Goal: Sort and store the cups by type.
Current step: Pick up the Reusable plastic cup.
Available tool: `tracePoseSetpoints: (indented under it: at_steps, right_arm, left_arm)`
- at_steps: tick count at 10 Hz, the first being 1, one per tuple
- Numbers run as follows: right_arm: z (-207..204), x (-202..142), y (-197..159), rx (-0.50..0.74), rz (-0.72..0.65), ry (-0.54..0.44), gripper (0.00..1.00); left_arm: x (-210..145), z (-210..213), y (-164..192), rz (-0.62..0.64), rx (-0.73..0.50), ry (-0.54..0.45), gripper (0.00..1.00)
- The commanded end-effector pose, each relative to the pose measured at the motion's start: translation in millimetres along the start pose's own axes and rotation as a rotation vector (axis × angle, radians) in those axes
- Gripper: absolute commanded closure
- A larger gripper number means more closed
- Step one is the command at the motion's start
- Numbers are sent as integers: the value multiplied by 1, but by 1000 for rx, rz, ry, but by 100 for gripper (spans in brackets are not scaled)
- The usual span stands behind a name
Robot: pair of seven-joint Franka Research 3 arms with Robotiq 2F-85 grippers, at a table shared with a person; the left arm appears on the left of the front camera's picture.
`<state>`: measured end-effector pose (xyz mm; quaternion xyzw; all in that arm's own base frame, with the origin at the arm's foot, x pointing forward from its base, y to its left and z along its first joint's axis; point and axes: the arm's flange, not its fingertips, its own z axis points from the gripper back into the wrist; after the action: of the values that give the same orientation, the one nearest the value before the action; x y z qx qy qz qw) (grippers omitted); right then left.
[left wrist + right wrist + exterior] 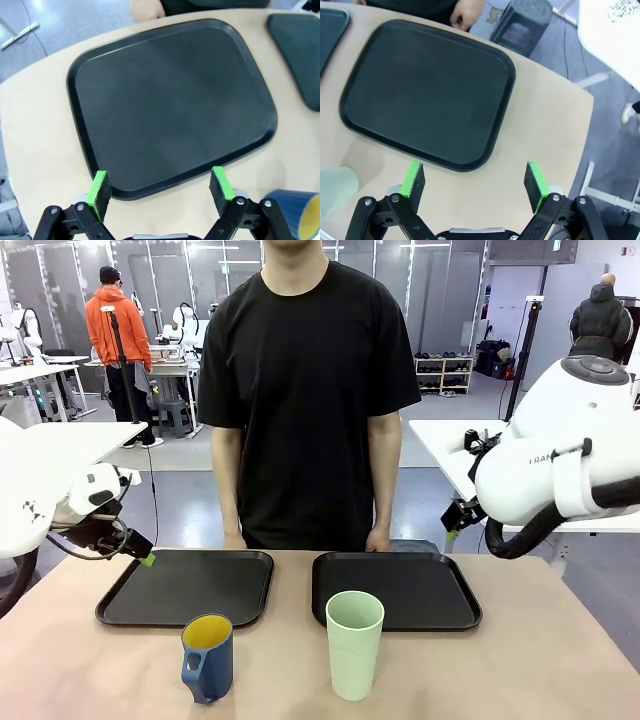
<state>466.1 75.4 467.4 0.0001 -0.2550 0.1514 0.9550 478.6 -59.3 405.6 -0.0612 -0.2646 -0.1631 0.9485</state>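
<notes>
Tools hung empty, jaws spread wide: left tool (160, 186) above the near rim of the smooth black left tray (170, 100), right tool (475, 182) beside the matching right tray (425, 95). On the tan counter (550, 660) before the trays stood the dark-blue handled mug (208, 657) and the taller mint-green plastic tumbler (354, 643), apart.

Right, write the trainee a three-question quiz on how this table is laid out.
1. True or false: the blue mug stands on the table, not on the left tray.
2. Relative to the right tray, the mint-green tumbler stands: A) on it; B) on the table, on the robot's side of it; C) beyond it, by the person.
3. Fill in: the left gripper and right gripper both have their jaws ____.

Key: 1 true; 2 B; 3 open.
</notes>
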Motion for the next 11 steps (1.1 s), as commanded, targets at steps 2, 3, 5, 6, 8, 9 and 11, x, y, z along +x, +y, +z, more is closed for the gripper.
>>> tracePoseSetpoints:
  at_steps: [2, 3, 5, 6, 8, 9, 11]
  right_arm:
    - [-7, 4, -26, 47, -31, 53, 0]
    - [-12, 2, -29, 57, -37, 66, 0]
    - [-15, 1, -30, 59, -51, 52, 0]
    - [-14, -4, -24, 34, -52, 56, 0]
    - [-14, -4, -24, 34, -52, 56, 0]
    - [-14, -4, -24, 34, -52, 56, 0]
    - [-14, -4, -24, 34, -52, 56, 0]
  left_arm:
    - [5, -6, 13, 22, -34, 13, 0]
    - [4, -5, 13, 26, -32, 12, 0]
    - [2, -5, 14, 48, -14, 11, 0]
    - [1, -4, 15, 59, -25, 14, 0]
    - [-1, -4, 12, 32, -4, 8, 0]
    - [-1, -4, 12, 32, -4, 8, 0]
    - [-1, -4, 12, 32, -4, 8, 0]
